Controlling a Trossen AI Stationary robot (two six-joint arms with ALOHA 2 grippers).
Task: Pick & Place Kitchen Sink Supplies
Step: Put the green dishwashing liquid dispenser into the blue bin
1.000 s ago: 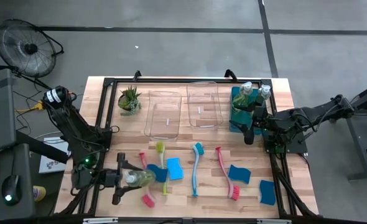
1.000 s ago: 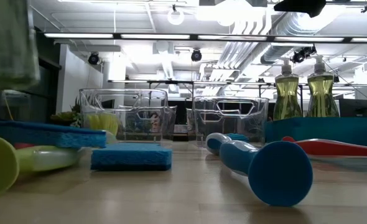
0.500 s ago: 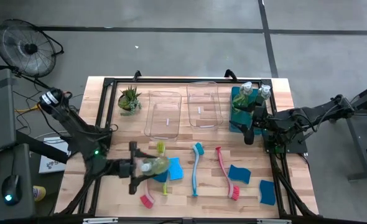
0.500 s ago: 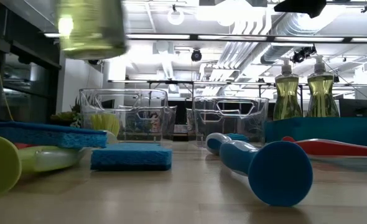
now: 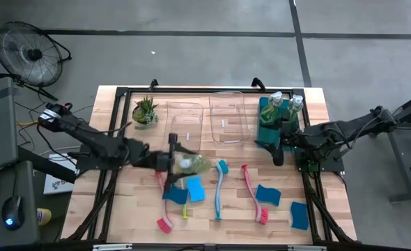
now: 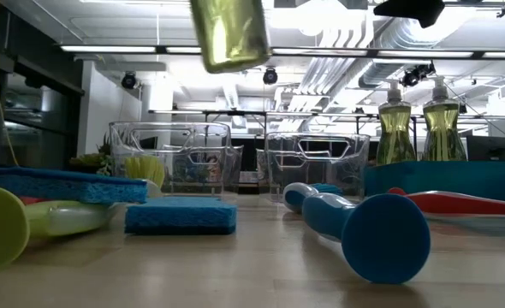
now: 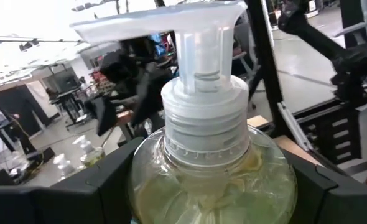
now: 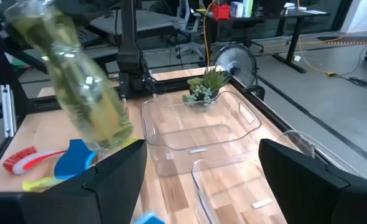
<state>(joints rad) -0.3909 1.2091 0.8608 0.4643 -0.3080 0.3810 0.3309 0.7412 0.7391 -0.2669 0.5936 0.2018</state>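
Left gripper (image 5: 180, 162) is gripping a soap bottle (image 5: 194, 164) in its jaws, carrying it above the surface (image 5: 226, 209), long axis pointing rightward. Teal bin (image 5: 262, 134) is lying well right. Right gripper (image 5: 278, 143) is waiting there, jaws parted, empty.

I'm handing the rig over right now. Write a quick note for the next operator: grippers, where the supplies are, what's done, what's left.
Left gripper: shut on a soap bottle, carried in the air over the table's middle.
Right gripper: open, empty, waiting beside the teal bin.
Done: two soap bottles stand in the teal bin.
Left: four brushes, including the teal brush, and blue sponges lie on the table. Both clear bins are empty.
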